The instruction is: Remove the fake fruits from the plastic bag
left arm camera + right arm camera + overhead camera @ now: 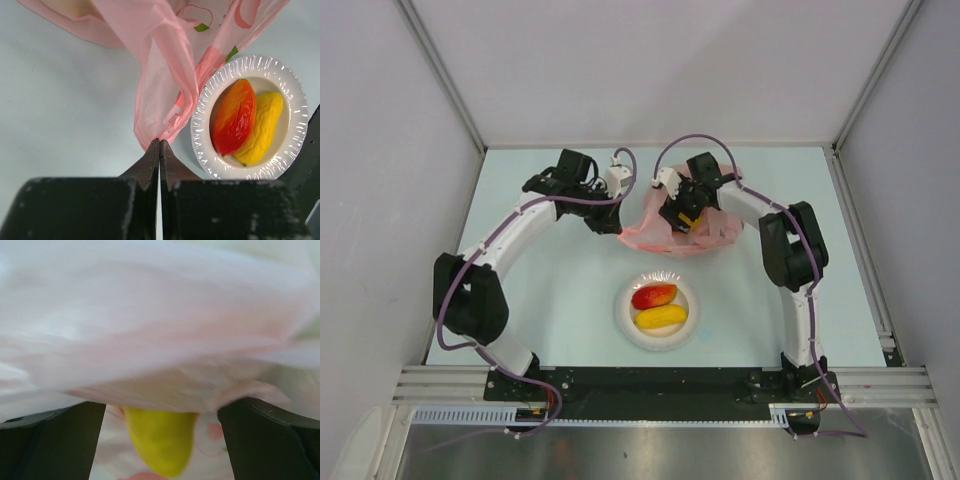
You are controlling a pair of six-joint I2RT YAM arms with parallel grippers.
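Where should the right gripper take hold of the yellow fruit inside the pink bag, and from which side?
Grip the yellow piece across its narrow middle, coming straight ahead under the film of the plastic bag. It is elongated, round-ended, and lies lengthwise between the fingers of the open right gripper, so they can probably close on its long sides.

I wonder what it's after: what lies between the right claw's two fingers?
A glossy yellow plastic fruit, apart from both open fingers of the right gripper, below the thin pink plastic bag; right wrist view.

The plastic bag [165, 75] is thin, crinkly film; the red mango [235, 117] glossy; the white bowl [260, 62] shiny, ribbed.
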